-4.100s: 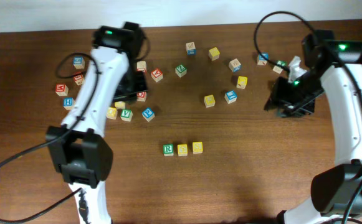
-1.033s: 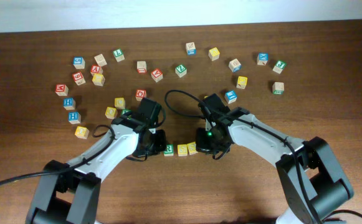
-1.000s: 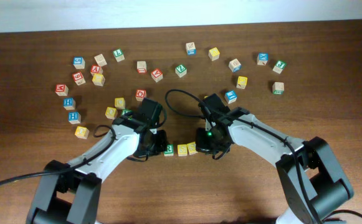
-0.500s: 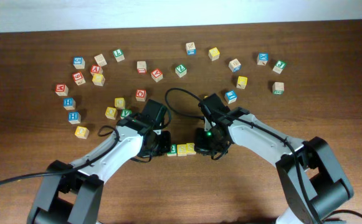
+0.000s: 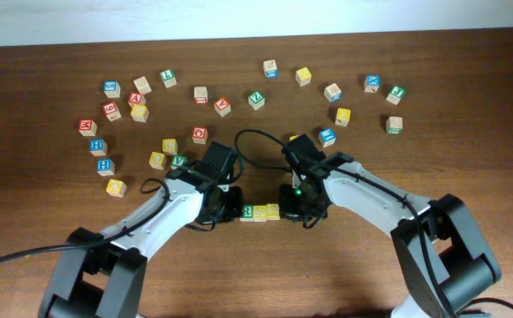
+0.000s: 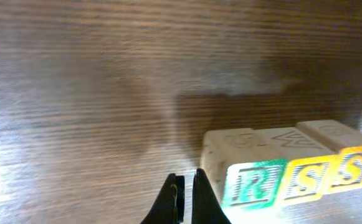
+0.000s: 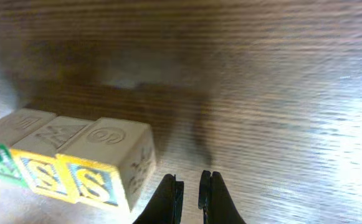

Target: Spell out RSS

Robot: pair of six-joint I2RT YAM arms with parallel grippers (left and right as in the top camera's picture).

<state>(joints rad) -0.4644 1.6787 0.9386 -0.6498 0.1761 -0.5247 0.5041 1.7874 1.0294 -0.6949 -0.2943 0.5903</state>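
The green-faced R cube (image 5: 248,213) and two yellow-faced S cubes (image 5: 260,213) (image 5: 273,210) stand in a tight row at the table's middle. In the left wrist view they read R (image 6: 250,185), S (image 6: 305,180), S (image 6: 354,169). My left gripper (image 5: 230,205) (image 6: 185,199) is shut and empty, right beside the R cube's left side. My right gripper (image 5: 292,205) (image 7: 190,196) is shut and empty, just right of the last S cube (image 7: 93,180), with a small gap to it.
Several other letter cubes lie scattered across the far half: a yellow one (image 5: 115,186) and a green one (image 5: 177,162) at the left, a red one (image 5: 222,107) at the middle, a blue one (image 5: 327,136) and a green one (image 5: 396,93) at the right.
My left gripper has slid right and pushed the R cube against the S cubes, so the row has closed up and shifted slightly right. My right gripper has moved left and down to beside the row.
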